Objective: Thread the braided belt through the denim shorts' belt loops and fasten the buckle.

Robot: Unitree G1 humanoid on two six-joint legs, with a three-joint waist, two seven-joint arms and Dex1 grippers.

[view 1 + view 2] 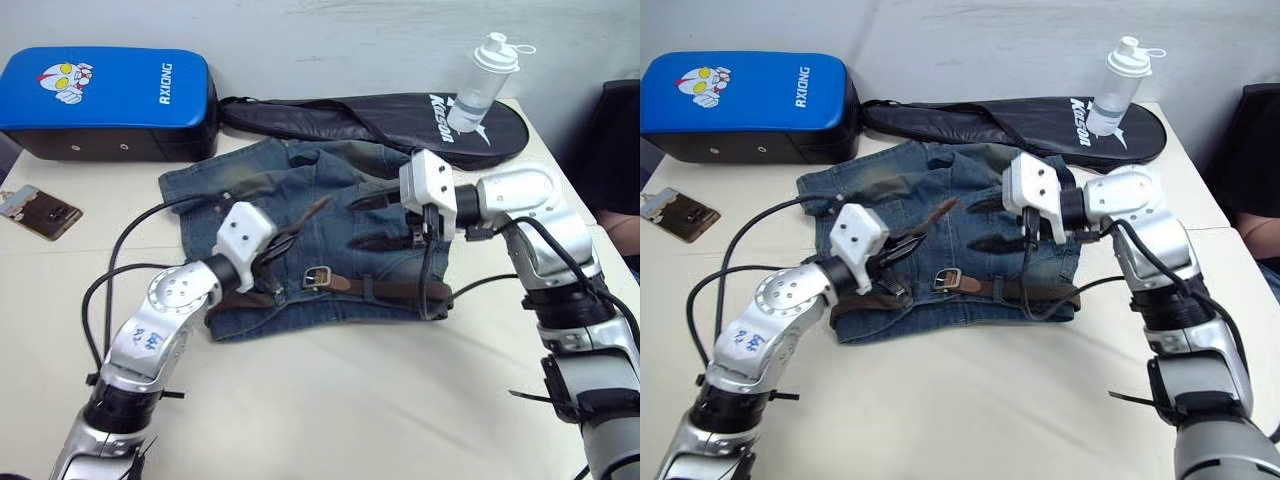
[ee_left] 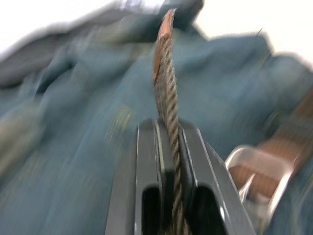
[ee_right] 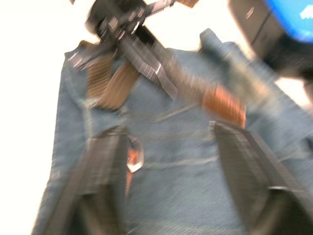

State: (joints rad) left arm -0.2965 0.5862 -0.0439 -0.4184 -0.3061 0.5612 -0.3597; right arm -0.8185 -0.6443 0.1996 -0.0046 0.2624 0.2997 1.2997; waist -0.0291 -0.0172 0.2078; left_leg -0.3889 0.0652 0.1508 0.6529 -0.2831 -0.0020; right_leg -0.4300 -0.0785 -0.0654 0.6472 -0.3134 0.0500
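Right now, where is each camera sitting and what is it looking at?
Left and right eye views: on the head, looking down at the denim shorts on the table; both arms show.
Left wrist view: on the left wrist, looking along the left gripper, which pinches the braided belt.
Right wrist view: looks along the open right gripper.
Shared: shorts and belt.

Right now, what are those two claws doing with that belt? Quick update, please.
Left gripper shut on the braided belt tip. Right gripper open over the denim shorts. Buckle unfastened. Nothing in the way.
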